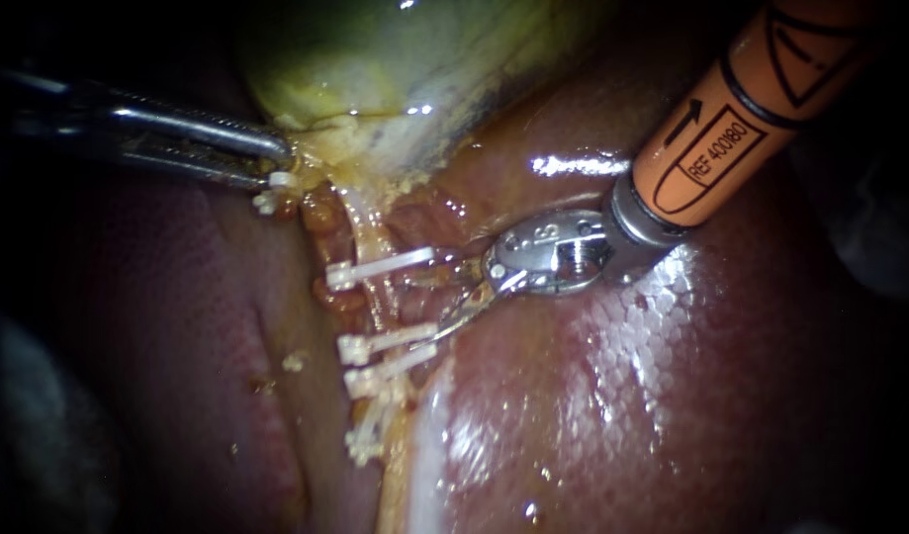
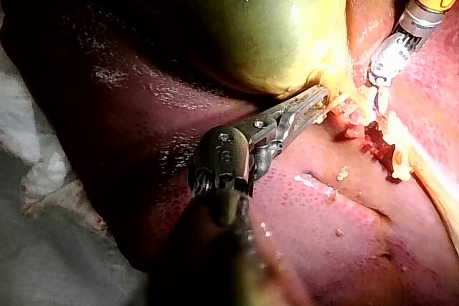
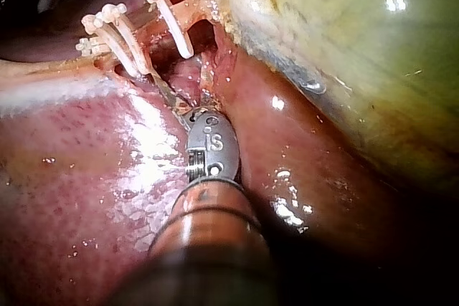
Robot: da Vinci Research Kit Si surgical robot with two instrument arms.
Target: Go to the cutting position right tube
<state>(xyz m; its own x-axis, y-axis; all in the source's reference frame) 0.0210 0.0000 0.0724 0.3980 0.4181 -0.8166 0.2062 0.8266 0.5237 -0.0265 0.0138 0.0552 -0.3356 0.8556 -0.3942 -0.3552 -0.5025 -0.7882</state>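
Observation:
The green-yellow gallbladder lies on the red liver. From its neck a pale tube runs down, crossed by several white clips, one above a gap and two below it. My left instrument comes in from the left, its jaws shut on the gallbladder's neck and holding it taut. My right instrument, orange-shafted with thin blades, reaches in from the upper right. Its blades stand open at the gap between the clips, the lower blade beside the lower clips. The right wrist view shows one blade reaching towards the clips.
Glistening liver surrounds the tube on both sides. Yellowish bits of tissue lie scattered beside the clips. A further clip sits lower along the tube. White drape borders the liver behind my left instrument.

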